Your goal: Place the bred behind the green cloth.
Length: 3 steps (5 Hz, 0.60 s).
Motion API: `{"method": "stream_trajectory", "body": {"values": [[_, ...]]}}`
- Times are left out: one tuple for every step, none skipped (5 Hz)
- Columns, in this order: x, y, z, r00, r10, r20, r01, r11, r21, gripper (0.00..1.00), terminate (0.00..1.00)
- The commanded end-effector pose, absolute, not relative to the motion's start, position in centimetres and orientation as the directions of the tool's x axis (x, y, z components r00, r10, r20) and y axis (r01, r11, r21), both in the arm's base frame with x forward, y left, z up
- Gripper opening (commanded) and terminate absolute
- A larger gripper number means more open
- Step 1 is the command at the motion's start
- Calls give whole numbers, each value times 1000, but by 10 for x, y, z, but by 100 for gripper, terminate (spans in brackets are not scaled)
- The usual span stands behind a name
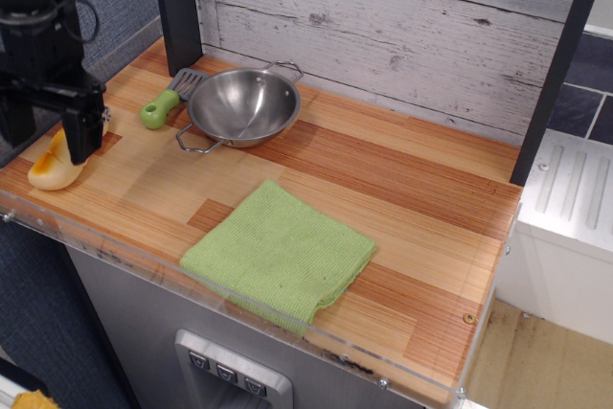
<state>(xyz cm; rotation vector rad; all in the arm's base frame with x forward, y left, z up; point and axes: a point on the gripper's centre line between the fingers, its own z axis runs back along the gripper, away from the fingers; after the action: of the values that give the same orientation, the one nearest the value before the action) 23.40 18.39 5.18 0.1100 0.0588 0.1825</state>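
While the bred [50, 169] lies at the counter's [402, 189] nine o'clock edge, the black gripper [48, 131] stands right over its far end, hiding much of it; whether the jaws are spread or closed I cannot tell. Toward four o'clock of the loaf, well apart, the green cloth [279, 253] lies flat. A steel pan [242, 105] sits at the cloth's twelve o'clock, a green-handled spatula [169, 102] just beside it.
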Motion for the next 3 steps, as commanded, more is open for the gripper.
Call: {"method": "stream_trajectory", "body": {"values": [[223,212,55,959,280,-52,-268,948,174,100,0],[228,215,51,963,264,-52,-250,950,185,100,0],[233,214,41,959,283,-13,-274,940,203,100,0]]}}
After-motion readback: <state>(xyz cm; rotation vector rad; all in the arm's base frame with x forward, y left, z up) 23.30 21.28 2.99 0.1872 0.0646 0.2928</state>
